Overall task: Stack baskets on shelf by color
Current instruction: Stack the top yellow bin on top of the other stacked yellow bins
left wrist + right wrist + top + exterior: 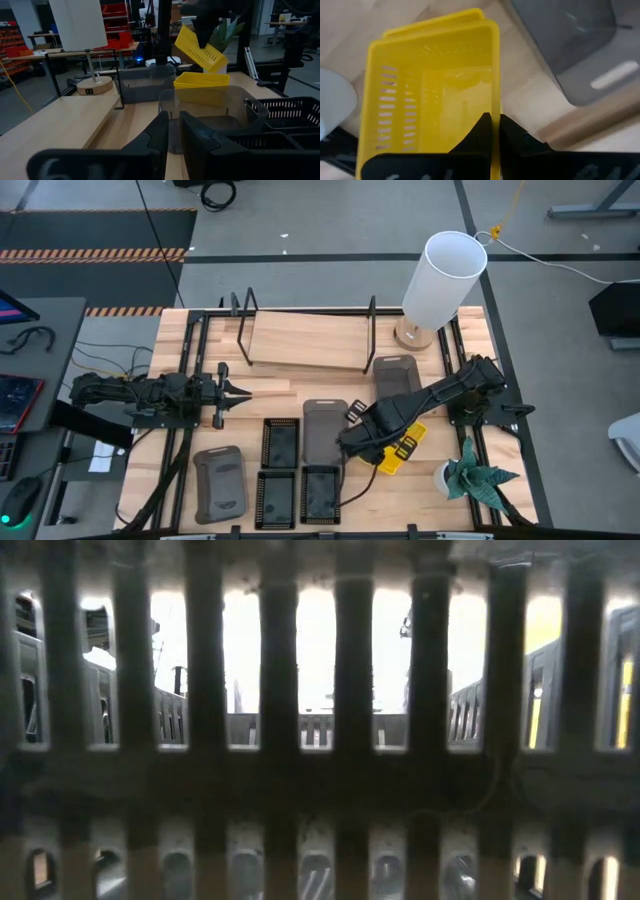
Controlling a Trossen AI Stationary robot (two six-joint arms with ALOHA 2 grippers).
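Note:
My right gripper (495, 122) hangs over the table's right half, shut on a yellow basket (200, 47) that tilts in the air. Below it a second yellow basket (201, 80) lies on its bottom on the table. The shelf (305, 340) stands at the far middle with a bare board. Three dark grey baskets (218, 485) (325, 425) (395, 375) and three black mesh baskets (281, 442) (276, 498) (321, 492) lie on the tabletop. My left gripper (240, 392) waits at the left, level, its fingers slightly apart and holding nothing. My right gripper pinches one long side wall of the yellow basket at its rim (495, 100), one finger inside the basket and one outside. The fingers come from above, pointing down. The basket is lifted clear and hangs tilted above the other yellow basket.
A white lamp (440, 280) on a round wooden foot stands at the shelf's right end. A potted plant (475, 475) stands at the near right. A mesh basket wall fills the low view right in front of the camera. Bare wood lies left of the shelf.

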